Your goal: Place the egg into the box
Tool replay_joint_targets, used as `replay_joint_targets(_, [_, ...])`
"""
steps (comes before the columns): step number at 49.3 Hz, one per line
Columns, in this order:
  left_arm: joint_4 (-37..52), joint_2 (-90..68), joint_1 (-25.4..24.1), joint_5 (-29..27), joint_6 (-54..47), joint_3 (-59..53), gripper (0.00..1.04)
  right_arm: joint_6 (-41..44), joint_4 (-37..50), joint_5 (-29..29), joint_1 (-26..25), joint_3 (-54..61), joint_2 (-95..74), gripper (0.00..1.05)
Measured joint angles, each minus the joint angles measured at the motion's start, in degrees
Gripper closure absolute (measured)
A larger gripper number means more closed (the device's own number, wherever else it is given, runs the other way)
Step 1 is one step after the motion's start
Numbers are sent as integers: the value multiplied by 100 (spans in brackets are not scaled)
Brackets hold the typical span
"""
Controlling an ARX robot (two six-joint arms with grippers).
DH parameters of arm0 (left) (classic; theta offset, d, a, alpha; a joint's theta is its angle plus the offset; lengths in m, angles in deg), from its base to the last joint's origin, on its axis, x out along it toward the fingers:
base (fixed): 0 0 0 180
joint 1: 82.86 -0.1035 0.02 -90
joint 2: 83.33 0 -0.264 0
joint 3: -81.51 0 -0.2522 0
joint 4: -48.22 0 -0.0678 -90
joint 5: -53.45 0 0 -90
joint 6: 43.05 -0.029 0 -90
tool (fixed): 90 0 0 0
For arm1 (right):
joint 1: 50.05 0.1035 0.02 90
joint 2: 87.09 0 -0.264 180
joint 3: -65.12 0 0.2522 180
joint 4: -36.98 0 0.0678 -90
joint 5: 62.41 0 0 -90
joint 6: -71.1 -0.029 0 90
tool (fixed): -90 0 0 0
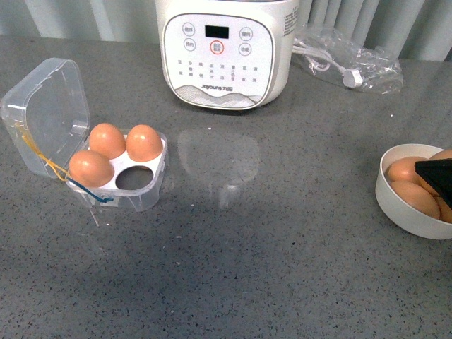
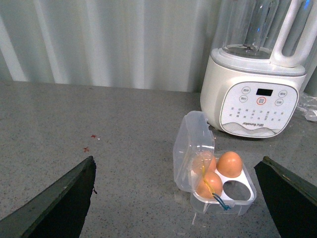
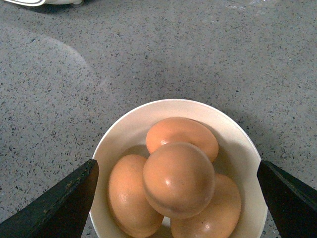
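Speckled, stone-like tabletop [image 1: 282, 247], faintly glossy; box [image 1: 44, 113] of clear smooth plastic; egg [image 3: 178, 179] with a smooth, softly shiny shell.

We counted three smooth orange-brown eggs [image 1: 106, 140] in one clear plastic four-cell case [image 1: 145, 198], with one cell [image 1: 131, 179] bare. We counted four more such eggs [image 3: 178, 179] in one round white bowl [image 3: 121, 134]. We saw one white kitchen appliance [image 1: 222, 53] and one crinkled clear plastic bag [image 1: 346, 60].

The box [image 1: 141, 200] sits left, the bowl [image 1: 399, 212] far right, the appliance [image 1: 222, 56] behind between them.
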Motion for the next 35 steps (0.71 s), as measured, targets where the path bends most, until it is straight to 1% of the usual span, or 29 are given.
replay_joint_targets(16, [0, 0, 0, 0, 0, 0, 7, -2, 120, 87, 46, -153, -352, 7])
replay_joint_targets(18, [0, 0, 0, 0, 0, 0, 7, 0, 142, 118, 70, -153, -363, 9])
replay_joint_targets(21, [0, 0, 0, 2, 0, 0, 7, 4, 146, 79, 94, -168, -369, 19])
replay_joint_targets(22, [0, 0, 0, 2, 0, 0, 7, 4, 146, 77, 101, -177, -385, 24])
replay_joint_targets(24, [0, 0, 0, 0, 2, 0, 7, 2, 142, 66, 101, -190, -415, 31])
replay_joint_targets(35, [0, 0, 0, 2, 0, 0, 7, -68, 146, 61, 50, -195, -496, 59])
